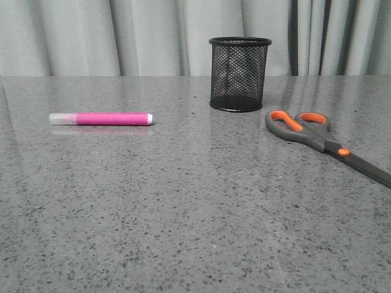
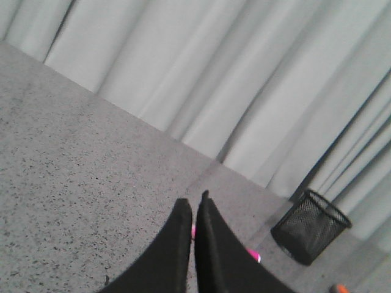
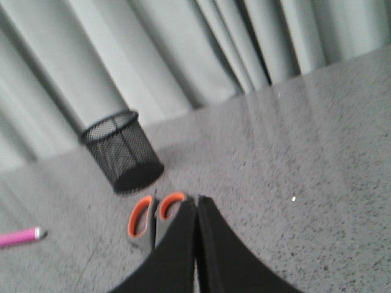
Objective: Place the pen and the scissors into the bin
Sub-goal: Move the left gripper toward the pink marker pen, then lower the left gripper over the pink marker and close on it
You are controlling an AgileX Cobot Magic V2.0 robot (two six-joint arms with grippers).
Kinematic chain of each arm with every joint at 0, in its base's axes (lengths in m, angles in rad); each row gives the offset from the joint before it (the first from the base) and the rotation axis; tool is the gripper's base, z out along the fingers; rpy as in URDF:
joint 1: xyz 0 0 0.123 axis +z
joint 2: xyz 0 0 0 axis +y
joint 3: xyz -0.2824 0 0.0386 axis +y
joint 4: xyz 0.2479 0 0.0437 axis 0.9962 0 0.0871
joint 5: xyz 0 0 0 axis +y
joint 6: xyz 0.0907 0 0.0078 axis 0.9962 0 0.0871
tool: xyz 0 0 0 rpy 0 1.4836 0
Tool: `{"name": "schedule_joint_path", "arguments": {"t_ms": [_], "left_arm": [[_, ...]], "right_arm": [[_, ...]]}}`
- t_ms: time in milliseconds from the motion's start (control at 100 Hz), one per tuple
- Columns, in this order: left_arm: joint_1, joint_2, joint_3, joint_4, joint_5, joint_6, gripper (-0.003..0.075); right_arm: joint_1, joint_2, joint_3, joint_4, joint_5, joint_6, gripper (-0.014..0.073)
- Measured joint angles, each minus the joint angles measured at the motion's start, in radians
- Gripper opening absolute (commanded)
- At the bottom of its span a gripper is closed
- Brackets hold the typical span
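The pink pen (image 1: 102,118) lies flat on the grey table at the left, cap to the left. The black mesh bin (image 1: 239,74) stands upright at the back middle. The scissors (image 1: 324,141) lie closed at the right, orange-lined handles toward the bin, blades running off to the right. Neither gripper shows in the front view. My left gripper (image 2: 193,207) is shut and empty above the table; bits of the pen (image 2: 253,255) show behind its fingers, with the bin (image 2: 310,225) beyond. My right gripper (image 3: 197,204) is shut and empty; the scissors' handles (image 3: 149,220) show just beyond its fingers, the bin (image 3: 121,151) farther off.
The table (image 1: 183,213) is speckled grey stone. Pale grey curtains (image 1: 122,36) hang along its far edge. The pen's end (image 3: 21,237) shows at the edge of the right wrist view.
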Motion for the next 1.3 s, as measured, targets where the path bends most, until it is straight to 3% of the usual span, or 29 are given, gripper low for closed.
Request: {"name": "schedule_joint_path", "arguments": {"t_ms": [190,370,480,550,670,720,790,1030,1300], "left_arm": [[0.000,0.240,-0.228,0.232,0.230,0.012,-0.0019],[0.000,0.450,-0.380,0.278,0.350,0.089,-0.0018],[0.000,0.526,-0.420,0.271,0.380,0.112,-0.0004],[0.000,0.567,-0.442,0.246,0.402,0.146,0.0052],[0.000,0.640,-0.472,0.166,0.432,0.225,0.0244],[0.000,0.668,-0.485,0.125,0.437,0.260,0.0336],[0.000,0.710,-0.502,0.066,0.446,0.319,0.0393],[0.000,0.876,-0.615,-0.124,0.528,0.665,0.0354],[-0.003,1.182,-0.827,-0.152,0.725,1.119,0.0354]], "right_arm": [[0.000,0.317,-0.211,-0.077,0.175,-0.027,-0.0055],[0.000,0.593,-0.375,-0.116,0.296,-0.054,-0.0052],[0.000,0.690,-0.432,-0.122,0.353,-0.090,0.0043],[0.000,0.720,-0.458,-0.122,0.374,-0.103,0.0168],[0.000,0.737,-0.482,-0.124,0.386,-0.111,0.0388],[0.000,0.739,-0.484,-0.124,0.388,-0.111,0.0424],[0.000,0.739,-0.484,-0.124,0.388,-0.114,0.0422],[0.000,0.739,-0.484,-0.126,0.402,-0.127,0.0422],[0.000,0.739,-0.484,-0.126,0.406,-0.149,0.0422]]}}
